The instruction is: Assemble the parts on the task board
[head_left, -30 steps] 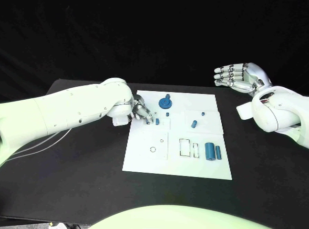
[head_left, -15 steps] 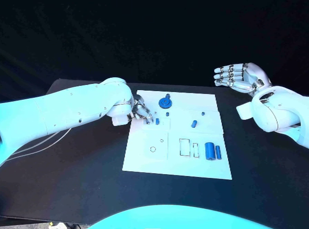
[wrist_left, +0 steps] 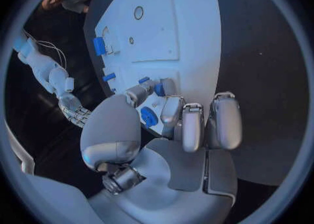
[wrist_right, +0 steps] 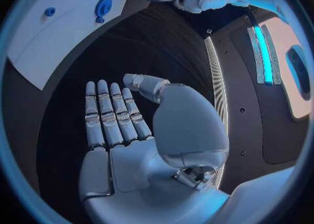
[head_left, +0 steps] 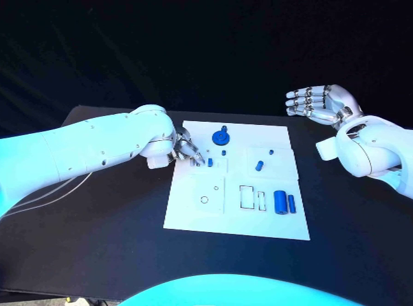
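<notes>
The white task board (head_left: 234, 213) lies in the middle of the black table. My left hand (head_left: 190, 152) is at its far left corner with fingers curled. In the left wrist view its thumb and a fingertip (wrist_left: 168, 86) pinch a small blue peg (wrist_left: 159, 89) that stands on the board (wrist_left: 190, 35). Another blue peg (head_left: 210, 162) is just right of the fingers. A round blue gear (head_left: 220, 136) lies beside the hand. My right hand (head_left: 318, 102) hovers open, palm sideways, off the board's far right corner and holds nothing (wrist_right: 124, 130).
More blue parts sit on the board: a short peg (head_left: 224, 152), a small piece (head_left: 271, 152), a slanted piece (head_left: 259, 166), a thick cylinder (head_left: 280, 201) and a thin one (head_left: 291, 203). Outlined slots (head_left: 248, 196) and a ring mark (head_left: 204, 199) show at the front.
My left hand has drawn very slightly toward the board's left edge, its fingers still at the peg. The right hand has not moved.
</notes>
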You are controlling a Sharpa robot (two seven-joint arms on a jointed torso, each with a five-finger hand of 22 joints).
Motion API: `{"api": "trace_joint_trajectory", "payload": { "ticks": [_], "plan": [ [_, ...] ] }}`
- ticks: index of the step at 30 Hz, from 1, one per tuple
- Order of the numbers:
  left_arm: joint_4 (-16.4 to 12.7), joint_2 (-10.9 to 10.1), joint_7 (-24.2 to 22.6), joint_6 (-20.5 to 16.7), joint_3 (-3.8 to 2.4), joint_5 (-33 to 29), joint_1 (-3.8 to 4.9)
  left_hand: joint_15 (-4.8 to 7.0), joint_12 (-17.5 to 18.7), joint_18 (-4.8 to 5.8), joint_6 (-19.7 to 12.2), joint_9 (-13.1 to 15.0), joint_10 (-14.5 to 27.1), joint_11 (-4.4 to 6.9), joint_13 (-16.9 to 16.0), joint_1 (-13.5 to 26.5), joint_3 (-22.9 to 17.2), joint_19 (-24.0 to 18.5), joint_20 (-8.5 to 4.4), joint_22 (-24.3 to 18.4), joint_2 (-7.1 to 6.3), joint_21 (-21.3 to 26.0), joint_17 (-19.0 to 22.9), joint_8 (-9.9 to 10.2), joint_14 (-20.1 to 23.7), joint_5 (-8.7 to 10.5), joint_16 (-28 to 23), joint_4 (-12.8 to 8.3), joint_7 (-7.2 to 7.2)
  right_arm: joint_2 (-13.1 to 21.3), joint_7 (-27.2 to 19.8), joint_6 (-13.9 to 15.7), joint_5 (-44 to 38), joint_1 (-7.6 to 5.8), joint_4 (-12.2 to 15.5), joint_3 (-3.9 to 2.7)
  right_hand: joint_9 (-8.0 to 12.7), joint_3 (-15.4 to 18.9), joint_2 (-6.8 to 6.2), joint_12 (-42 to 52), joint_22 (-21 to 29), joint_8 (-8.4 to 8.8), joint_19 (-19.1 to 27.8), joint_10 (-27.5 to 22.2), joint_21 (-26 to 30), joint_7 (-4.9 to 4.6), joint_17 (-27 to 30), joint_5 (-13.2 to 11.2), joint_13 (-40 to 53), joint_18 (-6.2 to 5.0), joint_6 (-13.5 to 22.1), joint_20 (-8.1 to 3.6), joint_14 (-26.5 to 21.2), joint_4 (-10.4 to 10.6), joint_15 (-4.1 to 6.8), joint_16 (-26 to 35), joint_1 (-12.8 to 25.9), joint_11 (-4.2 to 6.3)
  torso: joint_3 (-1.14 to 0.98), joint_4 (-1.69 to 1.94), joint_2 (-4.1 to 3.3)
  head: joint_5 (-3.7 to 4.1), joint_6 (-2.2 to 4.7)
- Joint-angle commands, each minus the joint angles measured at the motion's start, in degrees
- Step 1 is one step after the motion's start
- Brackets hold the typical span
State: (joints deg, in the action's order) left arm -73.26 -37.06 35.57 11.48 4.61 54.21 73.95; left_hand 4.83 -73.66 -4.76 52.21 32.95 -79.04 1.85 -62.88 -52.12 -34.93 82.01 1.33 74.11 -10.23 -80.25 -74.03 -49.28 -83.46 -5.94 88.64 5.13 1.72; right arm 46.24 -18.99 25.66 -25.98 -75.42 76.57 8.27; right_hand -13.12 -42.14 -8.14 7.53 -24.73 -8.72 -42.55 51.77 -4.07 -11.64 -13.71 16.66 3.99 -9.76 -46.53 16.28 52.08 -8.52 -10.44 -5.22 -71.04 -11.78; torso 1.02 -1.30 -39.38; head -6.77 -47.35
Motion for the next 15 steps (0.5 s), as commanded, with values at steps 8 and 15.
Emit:
{"api": "trace_joint_trajectory", "payload": {
  "ticks": [8,15],
  "plan": [
    [-1.8,-1.5,-1.3,-2.1,-0.37,0.4,-0.1,0.19,1.3,1.08,-1.0,-0.3,0.8,0.28,1.9,-0.4,7.5,-0.1,0.03,3.0,-2.74,1.4,-12.9,-0.3,-5.7,0.41,-0.1,3.4,0.01,0.0,-0.1,-0.2,0.0,0.12,0.0,0.0,0.3,-0.2,0.81,-0.6,0.4,1.04,0.2,-1.2,0.6,-2.27,0.5,1.2,-0.4,-0.35,-0.7,0.16,-0.3,0.0,0.0,0.8,0.0,-0.24,0.0,0.03,0.0,0.08,0.03],
    [-2.9,-2.7,-2.8,-4.7,-0.69,-1.1,-0.13,0.13,2.6,0.79,-1.8,-0.4,1.9,0.15,4.0,-1.6,9.9,-0.7,0.08,2.0,-3.02,2.4,-11.9,-0.4,-5.4,0.63,-0.6,4.9,0.16,0.1,-0.1,-0.3,0.0,0.18,0.1,0.0,0.3,-0.2,0.81,-0.6,0.4,1.04,0.2,-1.2,0.6,-2.27,0.5,1.2,-0.4,-0.35,-0.7,0.16,-0.3,0.0,0.0,0.8,0.0,-0.24,-0.02,-0.01,-0.03,0.09,0.16]
  ]
}}
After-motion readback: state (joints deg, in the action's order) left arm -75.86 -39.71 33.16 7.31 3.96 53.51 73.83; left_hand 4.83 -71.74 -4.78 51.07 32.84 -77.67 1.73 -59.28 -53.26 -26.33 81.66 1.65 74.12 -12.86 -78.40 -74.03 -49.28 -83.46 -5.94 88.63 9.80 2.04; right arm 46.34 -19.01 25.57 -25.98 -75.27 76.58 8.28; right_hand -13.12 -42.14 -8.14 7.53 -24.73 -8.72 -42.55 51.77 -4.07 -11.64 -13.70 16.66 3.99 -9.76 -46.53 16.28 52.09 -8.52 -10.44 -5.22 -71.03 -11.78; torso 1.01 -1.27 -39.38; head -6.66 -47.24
